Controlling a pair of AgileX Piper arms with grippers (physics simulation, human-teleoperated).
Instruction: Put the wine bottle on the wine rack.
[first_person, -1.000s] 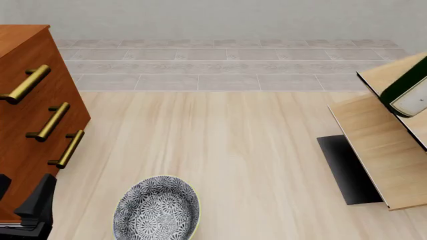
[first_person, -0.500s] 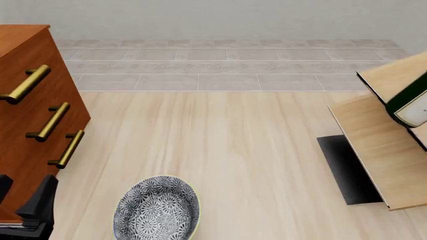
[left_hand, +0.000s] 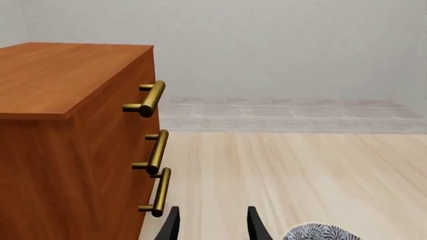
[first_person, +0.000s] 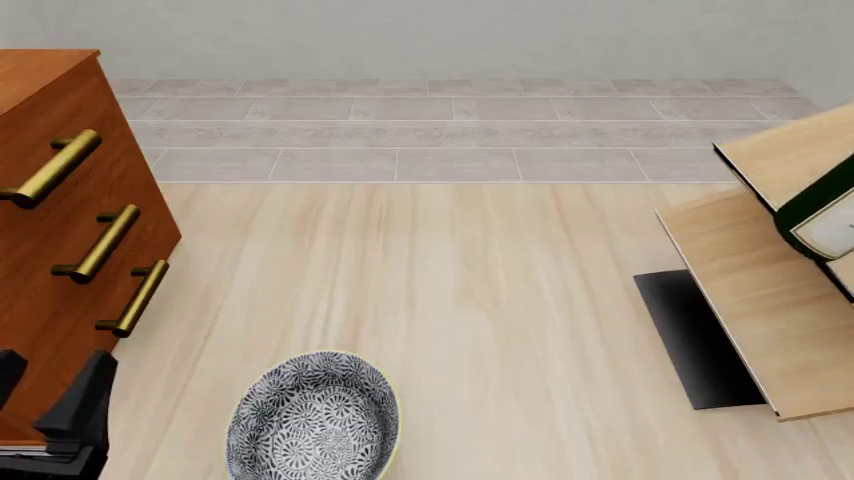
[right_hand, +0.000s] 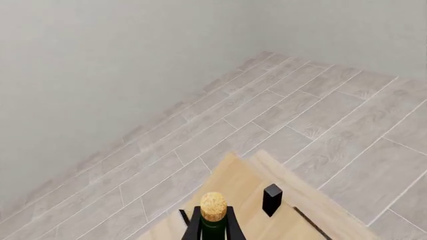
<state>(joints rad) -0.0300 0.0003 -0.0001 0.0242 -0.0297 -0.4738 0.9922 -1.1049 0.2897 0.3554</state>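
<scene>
The wine bottle (first_person: 830, 212) shows at the far right edge of the front view as a dark green base with a white label, lying tilted over the slanted pale-wood boards of the wine rack (first_person: 761, 290). In the right wrist view its tan cork and slim neck (right_hand: 213, 215) stand between the fingers of my right gripper (right_hand: 213, 227), which is shut on the neck. The rack's pale wood (right_hand: 247, 197) lies just beyond. My left gripper (left_hand: 213, 227) is open with nothing in it, low beside the cabinet, and it shows again in the front view's near left corner (first_person: 60, 400).
A reddish-brown drawer cabinet (first_person: 60, 230) with brass handles fills the left side. A patterned grey bowl (first_person: 315, 418) sits at the near edge, right of my left gripper. The rack's flat black base (first_person: 694, 340) lies on the table. A small black block (right_hand: 271, 199) stands on the rack.
The bottle's base has slid a little to the right and lower along the rack, further toward the front view's edge. The left arm has stayed put.
</scene>
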